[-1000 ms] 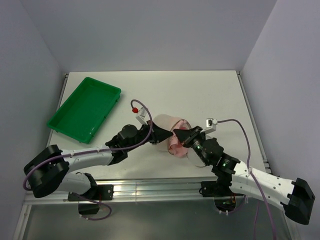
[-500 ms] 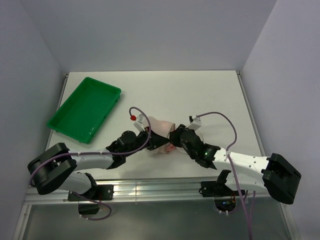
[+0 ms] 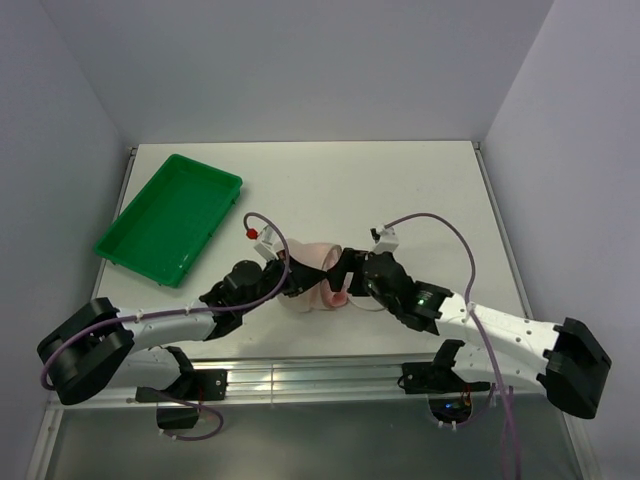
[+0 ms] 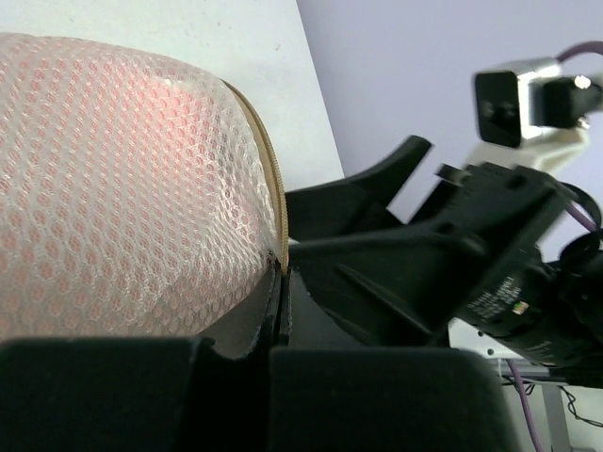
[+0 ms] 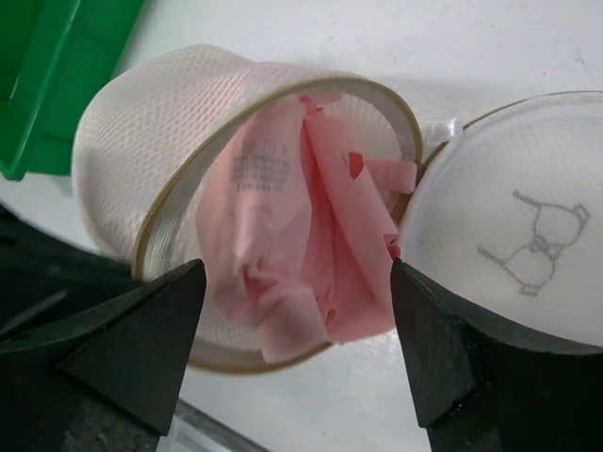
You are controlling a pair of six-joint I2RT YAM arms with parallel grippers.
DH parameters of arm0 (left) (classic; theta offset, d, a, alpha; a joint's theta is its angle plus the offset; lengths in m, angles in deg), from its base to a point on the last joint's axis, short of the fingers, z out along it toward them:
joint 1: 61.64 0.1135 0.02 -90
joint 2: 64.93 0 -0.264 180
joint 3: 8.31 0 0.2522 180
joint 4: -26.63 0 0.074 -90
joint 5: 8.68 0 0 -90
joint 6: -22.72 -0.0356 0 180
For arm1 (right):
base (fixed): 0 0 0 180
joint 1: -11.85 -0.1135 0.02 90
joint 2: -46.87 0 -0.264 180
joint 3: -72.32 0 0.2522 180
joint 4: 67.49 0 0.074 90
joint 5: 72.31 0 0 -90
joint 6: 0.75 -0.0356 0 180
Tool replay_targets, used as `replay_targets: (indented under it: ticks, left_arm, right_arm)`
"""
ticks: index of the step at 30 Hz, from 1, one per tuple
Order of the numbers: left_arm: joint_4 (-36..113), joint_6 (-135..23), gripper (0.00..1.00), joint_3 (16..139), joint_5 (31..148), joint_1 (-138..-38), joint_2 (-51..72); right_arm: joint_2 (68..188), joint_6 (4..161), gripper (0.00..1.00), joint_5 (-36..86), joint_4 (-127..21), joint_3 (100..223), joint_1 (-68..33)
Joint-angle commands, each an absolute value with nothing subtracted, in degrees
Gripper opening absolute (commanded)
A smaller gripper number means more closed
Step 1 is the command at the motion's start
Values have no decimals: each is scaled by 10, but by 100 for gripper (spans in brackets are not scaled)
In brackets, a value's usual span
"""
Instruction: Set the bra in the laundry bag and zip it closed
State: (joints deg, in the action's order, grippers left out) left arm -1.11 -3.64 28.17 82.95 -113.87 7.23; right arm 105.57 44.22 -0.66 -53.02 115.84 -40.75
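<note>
The laundry bag (image 3: pixel 312 256) lies on its side between my two grippers, its mouth open toward the right one. The pale pink bra (image 5: pixel 301 217) is stuffed inside the bag (image 5: pixel 141 122), with a fold hanging over the lower rim. The bag's round lid (image 5: pixel 528 235), printed with a bra outline, is flipped open to the right. My left gripper (image 4: pixel 285 282) is shut on the bag's zip rim (image 4: pixel 273 188). My right gripper (image 5: pixel 297 282) stands open just in front of the mouth, with nothing held between its fingers.
A green tray (image 3: pixel 170 218) sits at the back left of the white table (image 3: pixel 400 190), and its corner shows in the right wrist view (image 5: pixel 47 66). The table's near edge and metal rail (image 3: pixel 300 375) run just below the bag.
My right gripper has opened and let go of the bra, which now rests in the bag. Both arms and the bag have shifted a little to the left.
</note>
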Motion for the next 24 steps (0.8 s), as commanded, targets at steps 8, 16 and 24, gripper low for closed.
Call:
replay_targets:
  ticks: [8, 16, 24]
  left_arm:
    - [-22, -60, 0, 273, 836, -1120, 70]
    - [-6, -79, 0, 284, 837, -1120, 69]
    - [11, -96, 0, 287, 836, -1120, 57]
  right_arm:
    - [913, 480, 74, -13, -380, 1144, -321]
    - [993, 486, 46, -8, -400, 1088, -180]
    - [1009, 472, 59, 6, -397, 1081, -122]
